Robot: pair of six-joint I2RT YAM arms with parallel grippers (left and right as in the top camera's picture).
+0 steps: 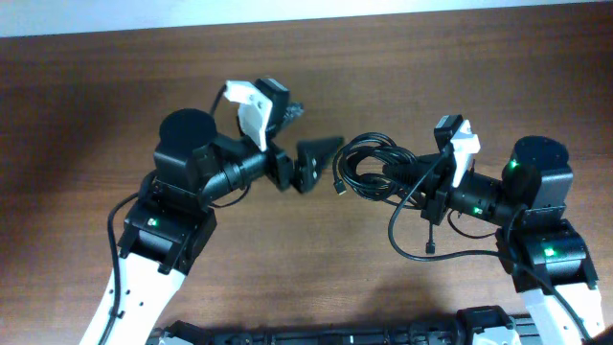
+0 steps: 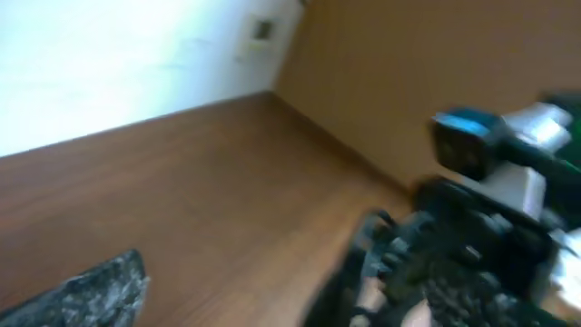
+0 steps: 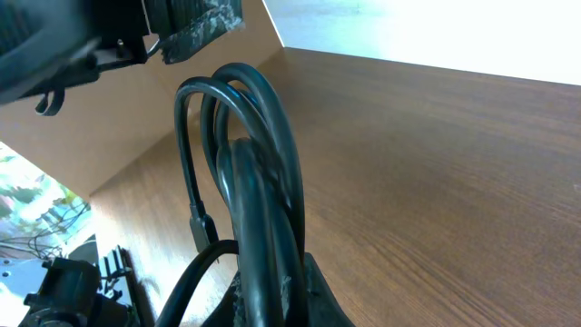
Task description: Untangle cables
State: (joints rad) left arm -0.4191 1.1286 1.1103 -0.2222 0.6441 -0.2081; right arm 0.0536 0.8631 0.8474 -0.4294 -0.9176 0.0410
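Note:
The cables (image 1: pixel 369 165) are a coiled bundle of black cords held up above the wooden table between the two arms. One plug end (image 1: pixel 338 186) sticks out on the bundle's left. A loose strand (image 1: pixel 428 251) trails toward the front. My right gripper (image 1: pixel 410 178) is shut on the right side of the bundle. In the right wrist view the loops (image 3: pixel 259 163) rise from between its fingers (image 3: pixel 281 291). My left gripper (image 1: pixel 314 163) is open and empty, just left of the bundle and apart from it. The left wrist view is blurred and shows one finger (image 2: pixel 95 295) and the cables (image 2: pixel 377 250).
The wooden table (image 1: pixel 287 259) runs under both arms, with a pale wall at its far edge (image 1: pixel 383 8). The right arm's body (image 2: pixel 495 191) fills the right of the left wrist view. The left gripper's finger (image 3: pixel 195 23) shows at the top of the right wrist view.

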